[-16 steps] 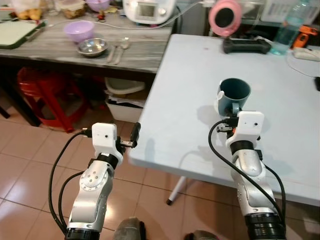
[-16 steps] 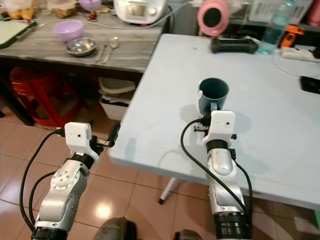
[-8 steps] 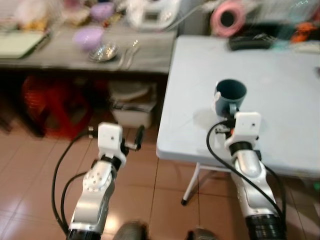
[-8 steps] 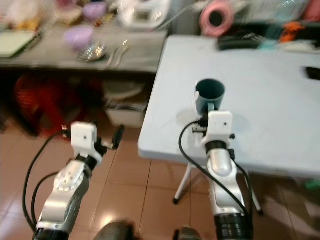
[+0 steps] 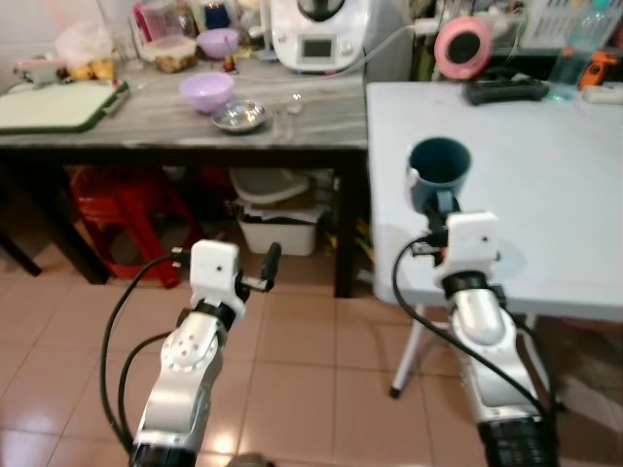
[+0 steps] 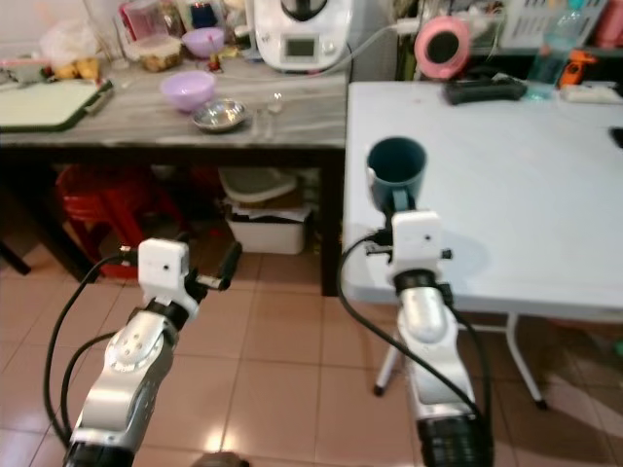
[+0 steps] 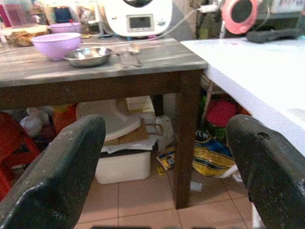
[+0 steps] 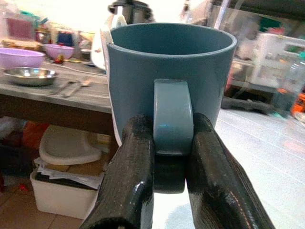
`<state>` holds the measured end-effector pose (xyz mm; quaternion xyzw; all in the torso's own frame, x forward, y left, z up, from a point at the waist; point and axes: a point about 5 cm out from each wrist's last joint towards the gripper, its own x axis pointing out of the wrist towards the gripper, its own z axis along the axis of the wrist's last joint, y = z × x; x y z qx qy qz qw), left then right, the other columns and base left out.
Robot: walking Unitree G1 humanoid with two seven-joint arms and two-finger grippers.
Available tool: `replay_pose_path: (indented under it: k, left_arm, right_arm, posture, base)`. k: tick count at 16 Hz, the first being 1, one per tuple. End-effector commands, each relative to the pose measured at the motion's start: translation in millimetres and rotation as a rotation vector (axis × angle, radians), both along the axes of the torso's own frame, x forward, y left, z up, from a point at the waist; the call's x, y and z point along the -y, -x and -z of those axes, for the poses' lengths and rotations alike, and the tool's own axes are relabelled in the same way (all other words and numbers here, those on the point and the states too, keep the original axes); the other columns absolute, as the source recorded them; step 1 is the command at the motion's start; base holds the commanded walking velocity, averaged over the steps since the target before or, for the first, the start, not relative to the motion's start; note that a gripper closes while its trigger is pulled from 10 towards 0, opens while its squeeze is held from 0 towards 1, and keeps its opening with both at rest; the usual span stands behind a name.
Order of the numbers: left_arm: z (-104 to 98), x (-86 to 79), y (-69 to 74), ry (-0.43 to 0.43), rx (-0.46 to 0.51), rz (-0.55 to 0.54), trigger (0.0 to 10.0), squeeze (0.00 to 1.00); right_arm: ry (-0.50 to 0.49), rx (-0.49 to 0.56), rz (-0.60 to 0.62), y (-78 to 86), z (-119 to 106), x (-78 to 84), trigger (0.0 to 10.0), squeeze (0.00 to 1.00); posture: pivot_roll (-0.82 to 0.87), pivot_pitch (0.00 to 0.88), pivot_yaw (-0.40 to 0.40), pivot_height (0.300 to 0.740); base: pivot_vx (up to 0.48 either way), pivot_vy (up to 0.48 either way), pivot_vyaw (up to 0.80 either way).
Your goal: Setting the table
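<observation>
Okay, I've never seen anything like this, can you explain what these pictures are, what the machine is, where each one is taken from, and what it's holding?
This is a walking humanoid robot with two silver arms, each ending in a gripper of two long black fingers. Two pictures come from a pair of cameras on its head, looking forward and down, so its own arms show at the bottom. The other two come from cameras on its wrists, looking along the fingers.

The right gripper is shut on the handle of a blue mug, held upright over the near corner of a white table. The left gripper is open and holds nothing; it hangs over the tiled floor.

To the left stands a grey wooden table with a purple bowl, a small metal bowl, some cutlery, a green tray and a white kitchen appliance.
</observation>
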<state>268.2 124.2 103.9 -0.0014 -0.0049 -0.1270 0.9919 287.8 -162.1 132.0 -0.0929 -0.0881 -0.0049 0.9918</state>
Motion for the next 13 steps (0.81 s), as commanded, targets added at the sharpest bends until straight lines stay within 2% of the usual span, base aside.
replay_pose_path:
  k: [1, 3, 7, 10, 13]
  left_arm:
    - [1.2, -8.8, -0.1, -0.025, -0.003, -0.023, 10.0, 0.0]
    - [0.4, -8.3, -1.3, -0.024, -0.001, -0.025, 10.0, 0.0]
    - [-1.6, -8.8, -2.5, -0.017, 0.011, -0.027, 10.0, 0.0]
    - [-2.0, -7.1, -3.0, -0.008, 0.015, -0.014, 10.0, 0.0]
    - [-2.9, -4.1, -2.5, 0.007, 0.023, 0.003, 10.0, 0.0]
  right_arm:
    - [-0.006, 0.033, -0.054, -2.3, -6.7, -14.1, 10.0, 0.0]
    - [-0.054, 0.025, -0.075, -2.6, -6.6, -15.1, 10.0, 0.0]
    - [-0.079, 0.02, -0.096, -2.9, -6.8, -19.8, 10.0, 0.0]
    - [-0.088, 0.023, -0.107, -3.5, -6.2, -23.3, 10.0, 0.0]
    - [-0.081, -0.012, -0.08, -4.0, -1.8, -17.0, 10.0, 0.0]
  posture:
    - [0.0, 0.019, 0.039, 0.74]
    - [0.0, 0.021, 0.04, 0.74]
    - [0.0, 0.023, 0.043, 0.74]
    - [0.0, 0.02, 0.048, 0.74]
    - [0.0, 0.016, 0.05, 0.74]
  base:
    - [0.337, 0.341, 0.0]
    - [0.351, 0.328, 0.0]
    - [0.377, 0.297, 0.0]
    - [0.47, 0.0, 0.0]
    - [0.48, 0.0, 0.0]
